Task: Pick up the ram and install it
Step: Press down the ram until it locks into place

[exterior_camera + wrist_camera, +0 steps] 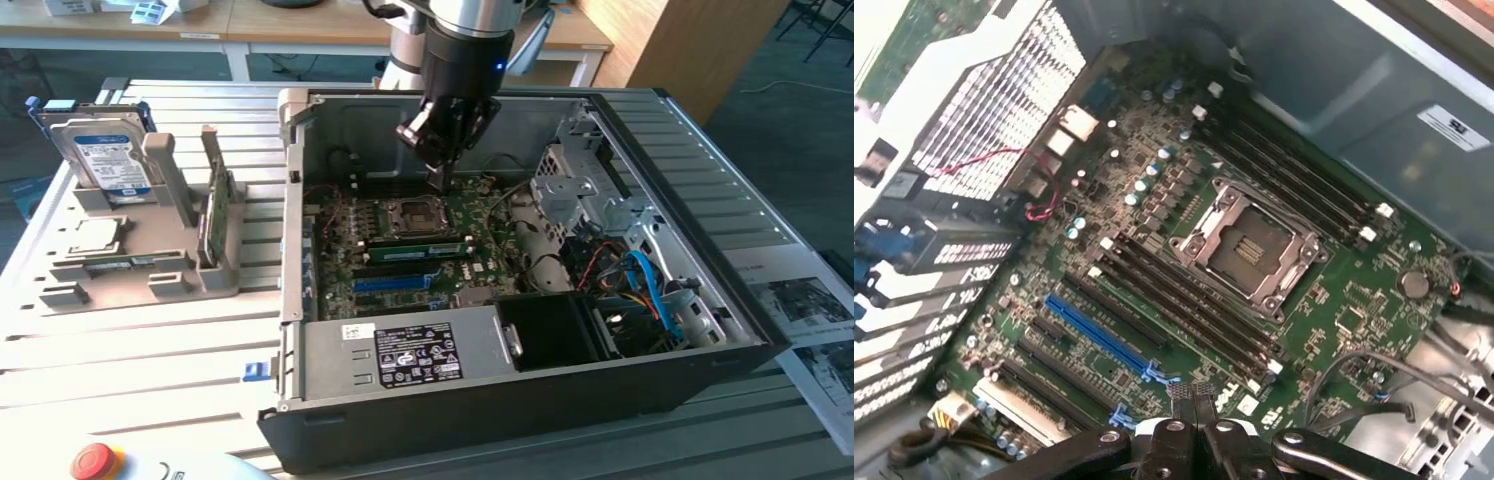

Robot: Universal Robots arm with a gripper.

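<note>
Gripper (441, 172) hangs inside the open PC case (534, 400), just above the motherboard (1334, 300). Tips are pinched together w/ nothing between them, so closed and empty. In the wrist view the fingertips (1192, 392) sit over the DIMM slots (1184, 310) beside the CPU socket (1246, 250). The ram (214, 200) looks to be the thin green stick standing on edge in the grey holder (134, 270) outside the case, well apart from the gripper, off toward the exterior view's left, near the hard drive (107, 150). There's also a green strip (420, 249) in a slot just below the tips; can't tell if that's a seated module. Judgement: pick step not yet done if the holder stick is the target. A grasp would need the jaws opened first, then lined up w/ the stick's thin top edge, since it's upright and narrow.
</note>
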